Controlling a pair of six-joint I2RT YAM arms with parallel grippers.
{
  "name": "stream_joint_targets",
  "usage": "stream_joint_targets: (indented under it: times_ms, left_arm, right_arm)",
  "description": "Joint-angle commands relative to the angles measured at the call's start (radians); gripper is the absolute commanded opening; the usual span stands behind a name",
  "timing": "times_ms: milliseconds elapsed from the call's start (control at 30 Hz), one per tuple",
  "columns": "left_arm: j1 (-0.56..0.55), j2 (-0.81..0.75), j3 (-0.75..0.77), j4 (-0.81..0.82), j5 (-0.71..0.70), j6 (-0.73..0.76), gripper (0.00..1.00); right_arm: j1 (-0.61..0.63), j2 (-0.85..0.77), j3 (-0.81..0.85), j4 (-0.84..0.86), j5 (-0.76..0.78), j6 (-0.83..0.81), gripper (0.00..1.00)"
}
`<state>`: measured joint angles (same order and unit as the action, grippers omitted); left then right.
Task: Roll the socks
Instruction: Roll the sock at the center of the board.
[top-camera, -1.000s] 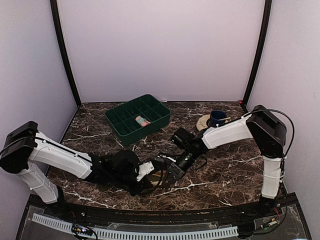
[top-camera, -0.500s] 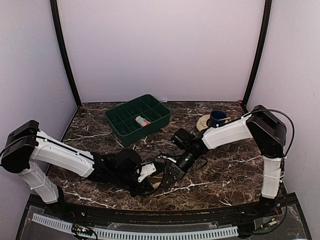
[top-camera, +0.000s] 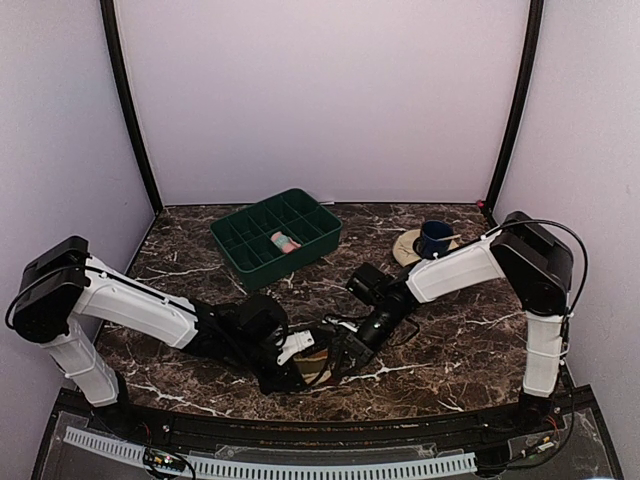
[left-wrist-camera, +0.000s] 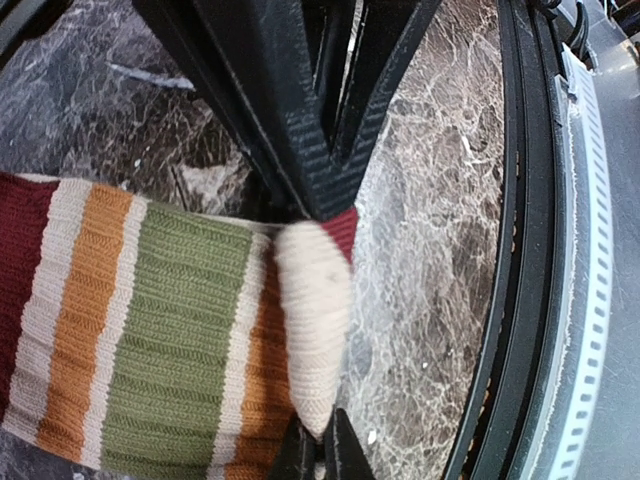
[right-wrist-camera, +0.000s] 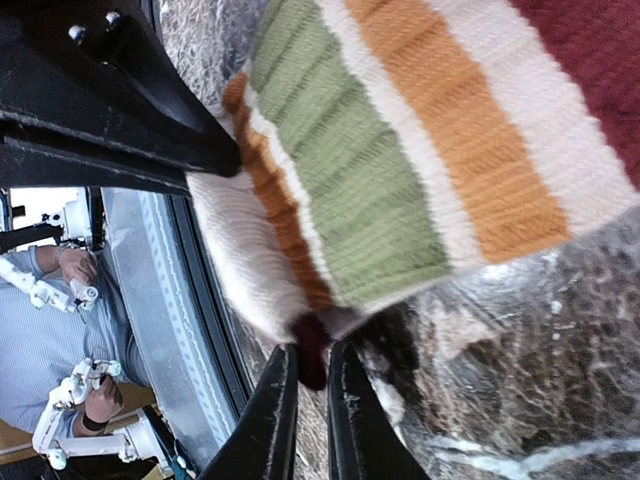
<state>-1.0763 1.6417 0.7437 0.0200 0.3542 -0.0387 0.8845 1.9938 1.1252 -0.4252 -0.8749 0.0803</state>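
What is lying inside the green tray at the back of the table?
A pink sock lies in one compartment of the green tray, towards its right end. The other compartments show only green floor, but the dividers and walls hide parts of their floors.

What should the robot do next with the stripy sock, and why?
Probably roll the pinched end over onto the stripes. The left pincer and the right pincer both grip the stripy sock at the same end. Only its cream cuff looks folded over, and the rest lies flat on the table, so most of it seems unrolled.
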Motion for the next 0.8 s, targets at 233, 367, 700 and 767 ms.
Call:
stream_joint_targets:
  times_ms: [233, 367, 700, 767]
  left_arm:
    - [0.074, 0.074, 0.079, -0.094, 0.210, -0.015, 0.00]
    - [0.086, 0.096, 0.097, -0.107, 0.262, -0.020, 0.00]
    - [0.138, 0.111, 0.097, -0.113, 0.362, -0.054, 0.00]
    - [0.143, 0.123, 0.108, -0.125, 0.378, -0.055, 0.00]
  right_arm:
    - [-0.013, -0.025, -0.008, 0.049, 0.066, 0.031, 0.11]
    - [-0.025, -0.067, -0.055, 0.121, 0.132, 0.074, 0.11]
    - [-0.060, -0.203, -0.181, 0.292, 0.290, 0.157, 0.13]
    - [-0.061, -0.229, -0.203, 0.308, 0.334, 0.153, 0.14]
